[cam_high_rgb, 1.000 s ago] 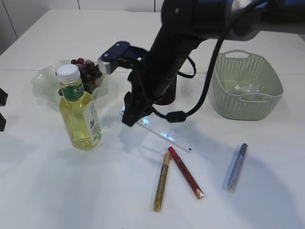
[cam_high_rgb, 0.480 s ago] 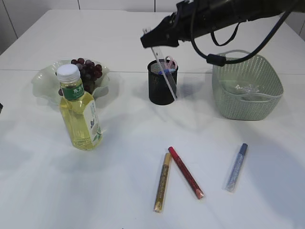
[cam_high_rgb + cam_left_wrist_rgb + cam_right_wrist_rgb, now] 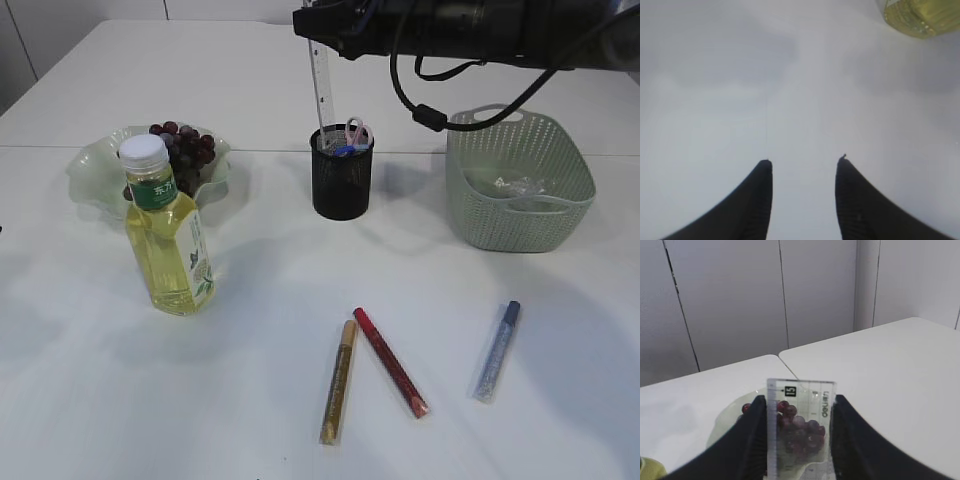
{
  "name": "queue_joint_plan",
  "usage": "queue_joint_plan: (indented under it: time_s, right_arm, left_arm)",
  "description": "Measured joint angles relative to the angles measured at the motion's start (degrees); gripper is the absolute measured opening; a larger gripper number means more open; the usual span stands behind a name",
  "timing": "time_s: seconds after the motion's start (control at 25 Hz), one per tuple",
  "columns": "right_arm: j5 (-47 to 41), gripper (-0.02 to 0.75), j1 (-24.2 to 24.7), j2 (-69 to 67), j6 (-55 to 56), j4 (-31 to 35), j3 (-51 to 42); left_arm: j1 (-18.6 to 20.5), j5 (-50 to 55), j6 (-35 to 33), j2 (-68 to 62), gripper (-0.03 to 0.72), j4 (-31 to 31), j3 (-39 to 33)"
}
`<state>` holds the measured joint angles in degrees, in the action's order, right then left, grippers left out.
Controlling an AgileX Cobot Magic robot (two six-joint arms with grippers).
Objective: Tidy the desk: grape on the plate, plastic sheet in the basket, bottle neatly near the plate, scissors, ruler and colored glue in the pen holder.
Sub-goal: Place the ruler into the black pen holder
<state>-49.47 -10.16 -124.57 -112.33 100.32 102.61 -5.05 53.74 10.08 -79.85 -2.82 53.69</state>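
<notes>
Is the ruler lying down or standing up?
Standing up. The right gripper holds the clear ruler upright by its top, with its bottom end dipping into the black pen holder beside the scissors.

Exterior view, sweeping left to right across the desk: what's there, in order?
Plate with grapes → bottle → pen holder with the ruler held upright in it by the right tool → blue glue stick → basket.

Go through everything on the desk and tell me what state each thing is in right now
ruler: upright, held, lower end in pen holder
scissors: in holder
bottle: upright, capped
grapes: on plate
plastic sheet: in basket
three glue pens: lying on table
right gripper: clamping ruler
left gripper: open, empty
</notes>
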Motion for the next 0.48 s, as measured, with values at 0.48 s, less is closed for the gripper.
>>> queue_joint_plan:
  time_s: [0.48]
  right_arm:
    - [1.6,0.293,0.0,-11.5,-4.3,0.6,16.4]
  left_arm:
    - [0.0,1.6,0.0,0.0,0.309,0.1,0.0]
